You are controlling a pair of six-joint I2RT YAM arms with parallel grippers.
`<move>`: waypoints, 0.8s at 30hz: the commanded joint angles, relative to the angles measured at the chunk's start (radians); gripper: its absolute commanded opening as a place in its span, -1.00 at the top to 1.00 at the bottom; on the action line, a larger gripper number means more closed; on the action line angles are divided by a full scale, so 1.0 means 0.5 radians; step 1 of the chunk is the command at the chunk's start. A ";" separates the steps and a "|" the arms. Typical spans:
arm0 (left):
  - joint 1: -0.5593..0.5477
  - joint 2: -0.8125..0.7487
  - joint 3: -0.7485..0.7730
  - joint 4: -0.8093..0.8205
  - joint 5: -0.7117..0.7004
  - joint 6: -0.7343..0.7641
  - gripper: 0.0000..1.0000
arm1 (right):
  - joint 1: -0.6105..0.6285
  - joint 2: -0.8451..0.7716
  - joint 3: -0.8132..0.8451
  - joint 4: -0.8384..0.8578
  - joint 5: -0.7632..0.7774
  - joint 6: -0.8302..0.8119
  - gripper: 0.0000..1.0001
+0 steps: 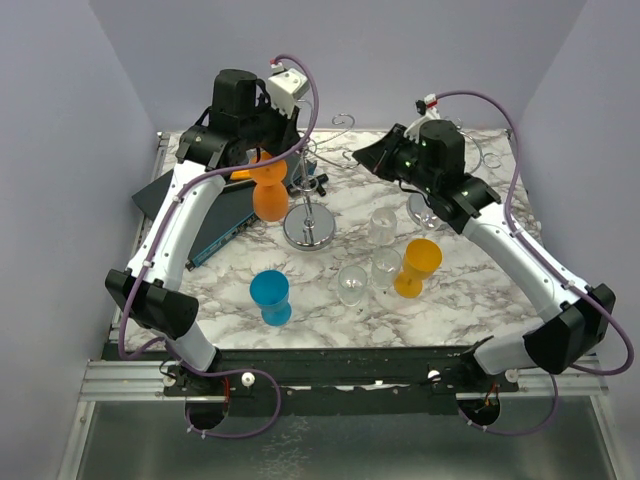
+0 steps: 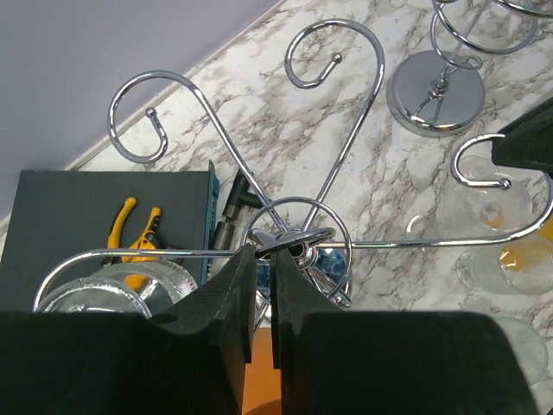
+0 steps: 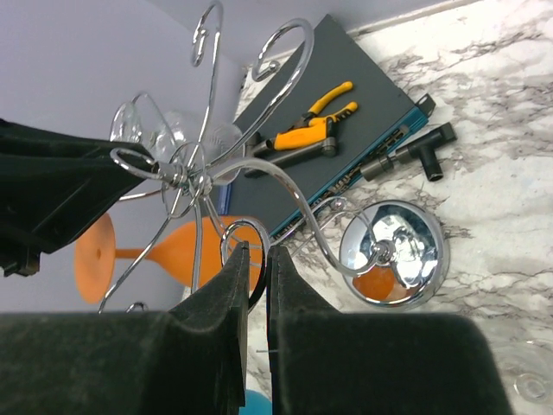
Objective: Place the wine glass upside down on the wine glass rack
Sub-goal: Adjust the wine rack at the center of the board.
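We find the left gripper (image 2: 262, 256) clenched on the ring at the top of the wine glass rack (image 1: 309, 231), with the orange wine glass hanging from the rack, above the table (image 1: 330, 320). The right gripper (image 3: 257, 252) is closed at a rack hook.

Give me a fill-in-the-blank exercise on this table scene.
The glass under the left gripper is ___ in colour.
The pliers on the dark tray have ___ handles.
The blue glass stands nearer the ___ arm's base.
Missing words: orange; yellow; left.
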 commanded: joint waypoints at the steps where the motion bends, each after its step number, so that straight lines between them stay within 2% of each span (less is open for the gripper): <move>1: 0.016 0.092 0.030 0.153 -0.124 0.033 0.67 | 0.167 -0.012 -0.114 -0.212 -0.274 0.011 0.89; 12: 0.000 0.083 -0.004 0.159 -0.090 0.022 0.67 | 0.244 -0.138 -0.220 -0.201 -0.216 0.067 0.87; 16: -0.006 0.066 -0.034 0.162 -0.069 0.023 0.67 | 0.245 -0.162 -0.202 -0.225 -0.199 0.046 0.76; 20: -0.005 0.031 -0.051 0.162 -0.077 0.026 0.66 | 0.246 -0.152 -0.106 -0.300 -0.115 -0.032 0.54; 24: -0.006 -0.007 -0.058 0.162 -0.122 0.047 0.47 | 0.245 -0.115 0.008 -0.381 -0.050 -0.108 0.39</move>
